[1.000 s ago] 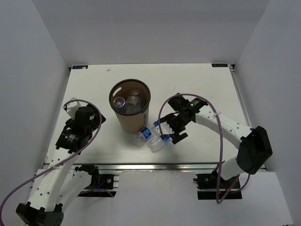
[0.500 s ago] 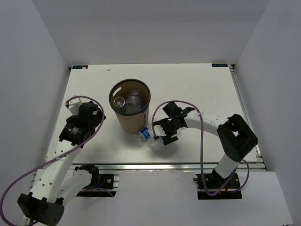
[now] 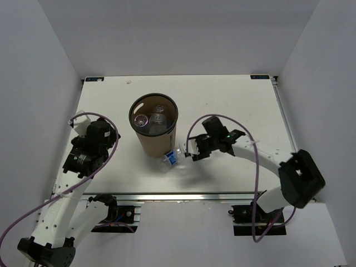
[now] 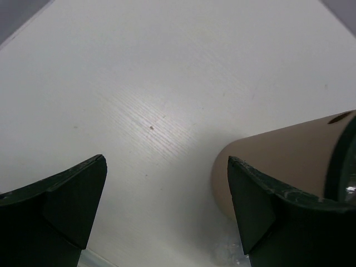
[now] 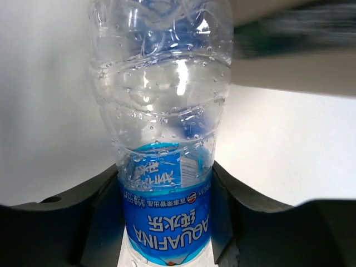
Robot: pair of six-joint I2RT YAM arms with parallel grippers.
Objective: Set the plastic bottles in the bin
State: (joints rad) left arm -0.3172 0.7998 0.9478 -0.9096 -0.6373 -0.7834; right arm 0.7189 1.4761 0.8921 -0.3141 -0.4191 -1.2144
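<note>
The right gripper [image 3: 191,152] squeezes a bottle [image 5: 162,139] — its cap is cut off, and from above it is mostly hidden. A second bottle [image 3: 171,159] lies touching the bin [image 3: 158,144]. The left gripper [image 4: 167,192] — fingers wide apart.

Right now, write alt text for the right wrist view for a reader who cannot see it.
A clear, crinkled plastic bottle with a blue label fills the centre, gripped between the dark fingers of the right end effector. Behind it are the white table and, blurred at upper right, the brown bin.
</note>
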